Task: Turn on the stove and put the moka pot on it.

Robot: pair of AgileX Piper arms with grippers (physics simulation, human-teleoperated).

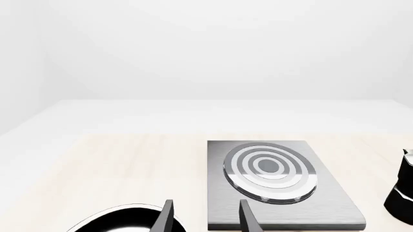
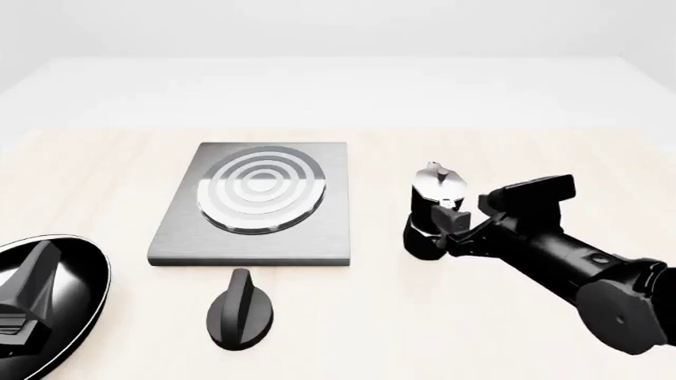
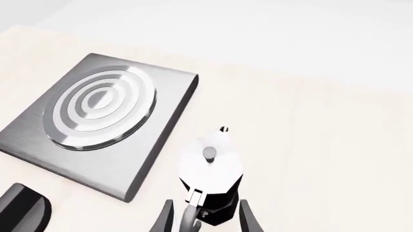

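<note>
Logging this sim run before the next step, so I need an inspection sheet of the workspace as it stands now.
Surface: pale wooden table, white floor beyond it.
Job's things: stove flat on the table, burner bare; knob lies apart, nearer the arms; moka pot upright on the table, right of the stove, not on it.
Clutter: black frying pan at the near left edge.
Grippers: left gripper open, holding nothing, above the pan's edge; right gripper open, fingers either side of the pot's handle.
Cables: nothing seen.
Surroundings: plain white walls, nothing else seen.
</note>
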